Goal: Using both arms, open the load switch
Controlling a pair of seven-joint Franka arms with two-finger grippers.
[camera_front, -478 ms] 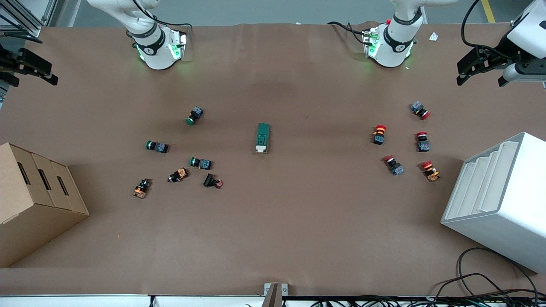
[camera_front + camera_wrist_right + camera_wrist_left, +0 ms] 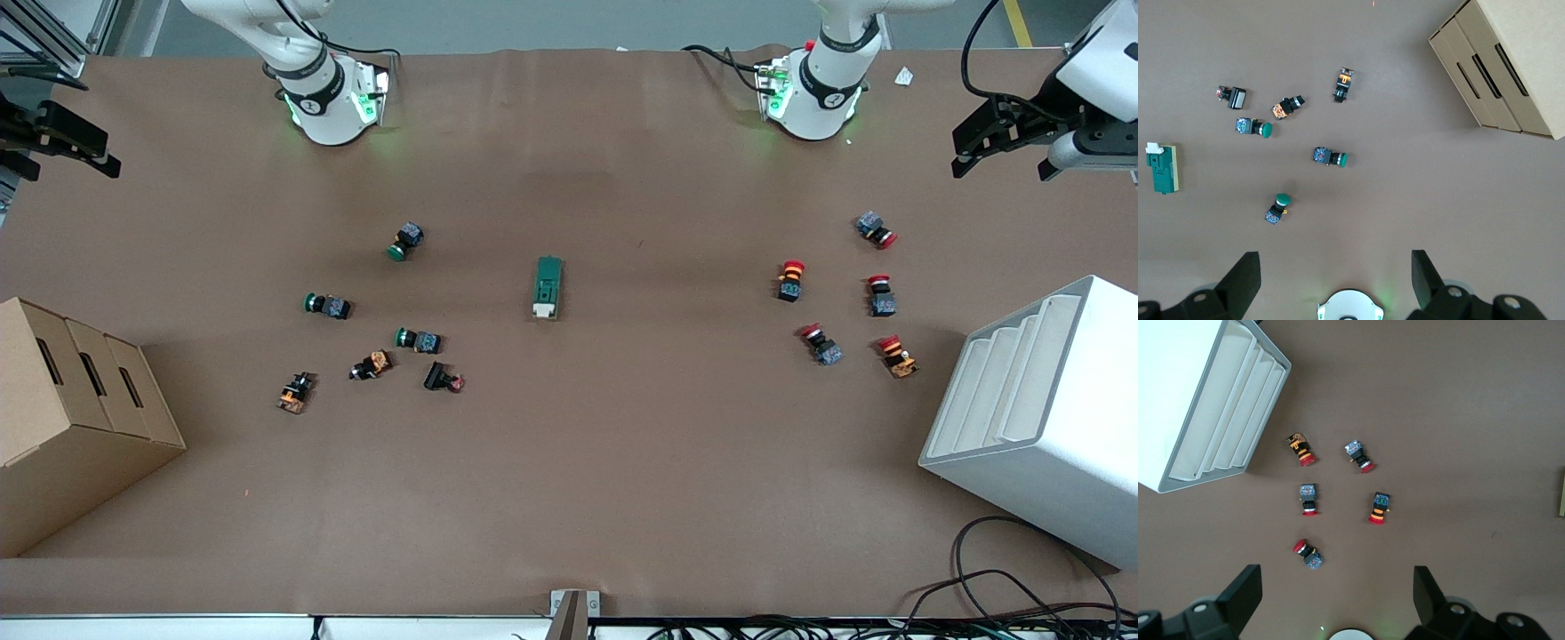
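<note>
The load switch (image 2: 548,287), a dark-green block with a white tab at its front-camera end, lies flat mid-table between the two button clusters; it also shows in the right wrist view (image 2: 1161,168). My left gripper (image 2: 965,153) hangs high over the left arm's end of the table, open and empty (image 2: 1337,580). My right gripper (image 2: 105,156) hangs high over the right arm's end, also open and empty (image 2: 1335,263). Both are well away from the switch.
Green and orange push buttons (image 2: 418,340) lie scattered toward the right arm's end, red ones (image 2: 790,280) toward the left arm's end. A cardboard box (image 2: 71,418) and a white slotted rack (image 2: 1040,418) stand at the table's ends. Cables (image 2: 1005,587) trail by the front edge.
</note>
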